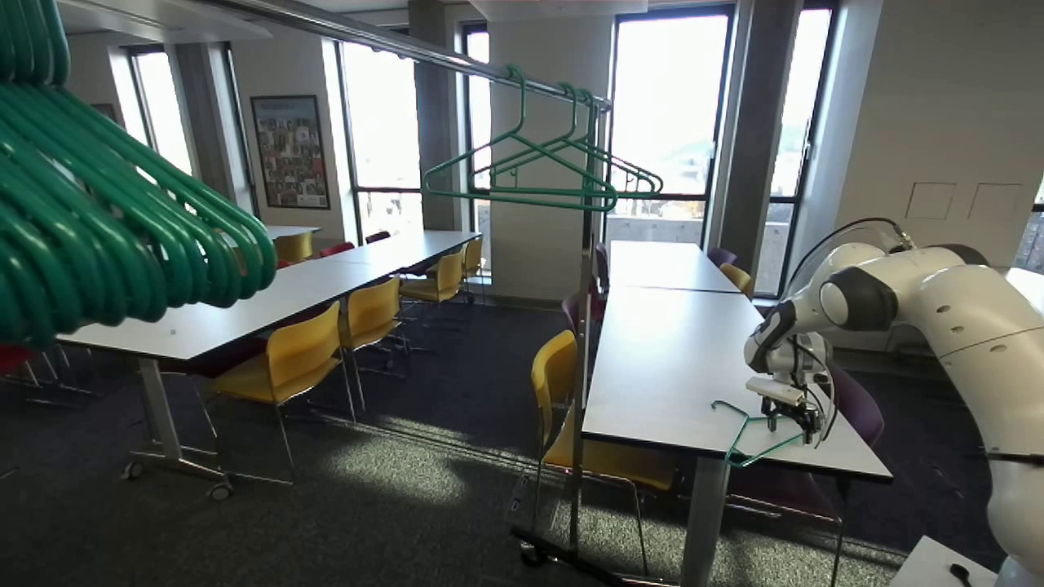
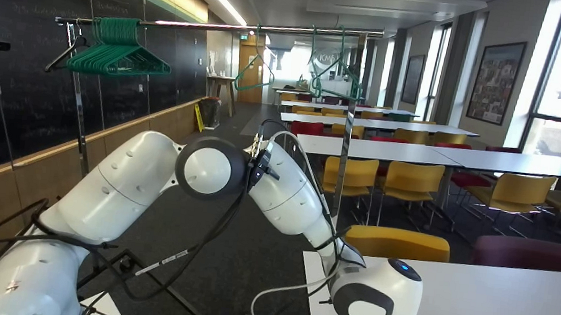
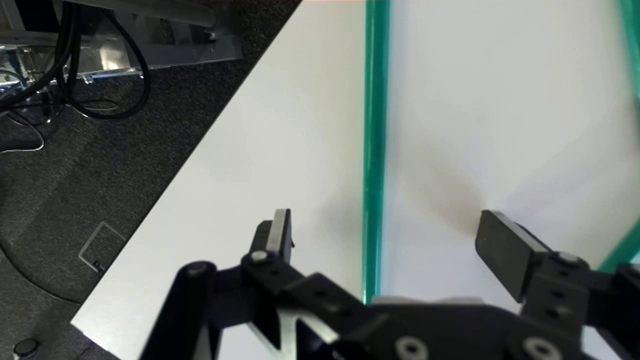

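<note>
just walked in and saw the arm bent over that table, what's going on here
A robot arm has its gripper down over a green hanger on a white table. The jaws stand open on either side of one bar, not gripping it, and one corner of the hanger seems to reach past the table's edge. More green hangers hang on a metal rail.

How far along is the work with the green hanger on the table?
Done so far, it seems: the gripper is open, its fingers on either side of one bar of the green clothes hanger. In hand: nothing is gripped; the wrist view shows a gap between the bar and each finger. Still left, probably: closing on the bar, as the hanger rests on the white table.
</note>
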Action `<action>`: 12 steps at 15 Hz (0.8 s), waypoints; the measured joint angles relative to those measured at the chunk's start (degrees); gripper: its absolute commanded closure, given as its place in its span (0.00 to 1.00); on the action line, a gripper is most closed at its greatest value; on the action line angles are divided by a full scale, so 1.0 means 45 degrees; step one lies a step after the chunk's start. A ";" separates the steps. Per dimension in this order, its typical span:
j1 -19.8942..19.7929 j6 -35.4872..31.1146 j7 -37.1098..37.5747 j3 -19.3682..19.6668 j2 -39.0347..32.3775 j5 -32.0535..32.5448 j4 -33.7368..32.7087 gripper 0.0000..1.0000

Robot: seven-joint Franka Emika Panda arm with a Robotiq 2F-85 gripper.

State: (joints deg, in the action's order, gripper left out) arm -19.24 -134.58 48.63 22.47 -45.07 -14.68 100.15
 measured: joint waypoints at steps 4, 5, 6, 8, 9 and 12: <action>-0.0220 0.0003 0.0000 0.0003 -0.0172 0.0000 -0.0265 0.00; -0.0249 0.0003 0.0000 0.0003 -0.0197 0.0000 -0.0309 0.03; -0.0268 0.0003 0.0000 0.0003 -0.0211 0.0000 -0.0331 0.27; -0.0294 0.0004 0.0000 0.0002 -0.0215 0.0000 -0.0381 0.32; -0.0301 0.0004 0.0000 0.0002 -0.0216 0.0000 -0.0407 0.42; -0.0321 0.0008 0.0000 0.0002 -0.0216 0.0000 -0.0569 0.29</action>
State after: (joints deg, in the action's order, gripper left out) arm -20.68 -134.54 48.63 22.48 -46.04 -14.68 97.59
